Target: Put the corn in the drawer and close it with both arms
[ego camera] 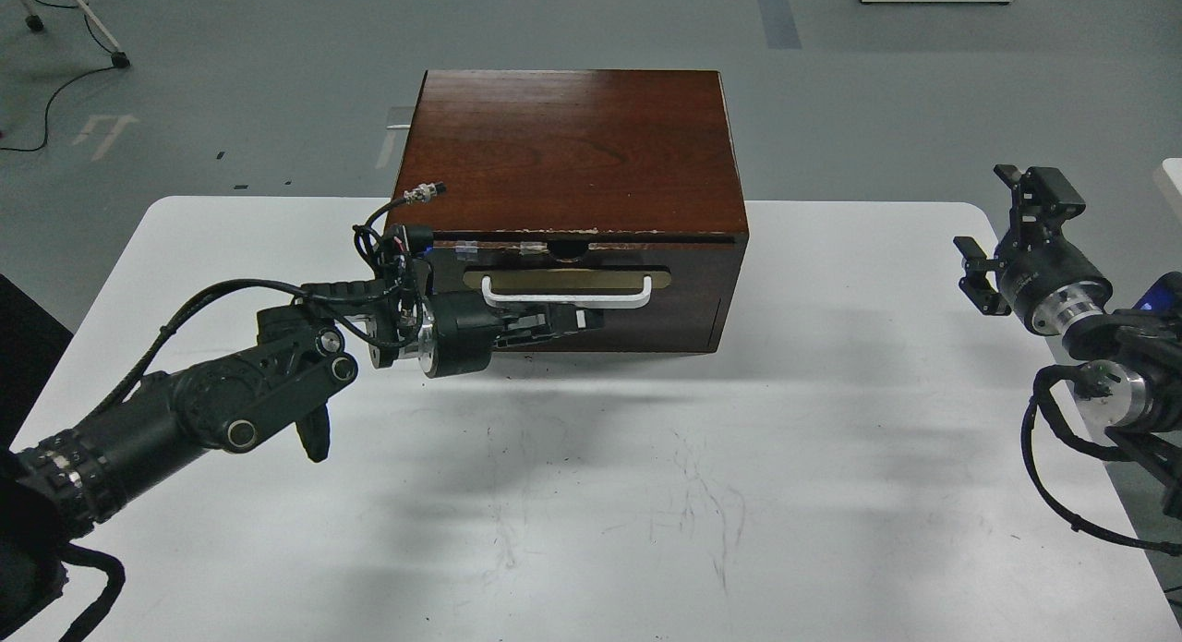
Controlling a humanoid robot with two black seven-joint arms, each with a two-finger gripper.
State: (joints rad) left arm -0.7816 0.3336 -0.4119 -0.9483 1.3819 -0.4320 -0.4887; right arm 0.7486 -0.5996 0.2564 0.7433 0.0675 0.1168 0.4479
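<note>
The drawer (683,291) sits pushed in, flush with the front of the dark wooden box (572,143). Its white bar handle (565,297) lies on a tan oval plate. My left gripper (591,321) points right along the drawer front just under the handle, with its fingers (545,326) close together and nothing seen between them. My right gripper (1005,231) is open and empty, held above the table's right edge, well apart from the box. The corn is out of view.
The box stands at the back middle of the white table (591,494). Loose cables hang from both wrists. Grey floor lies beyond the table, with stand legs at the far corners.
</note>
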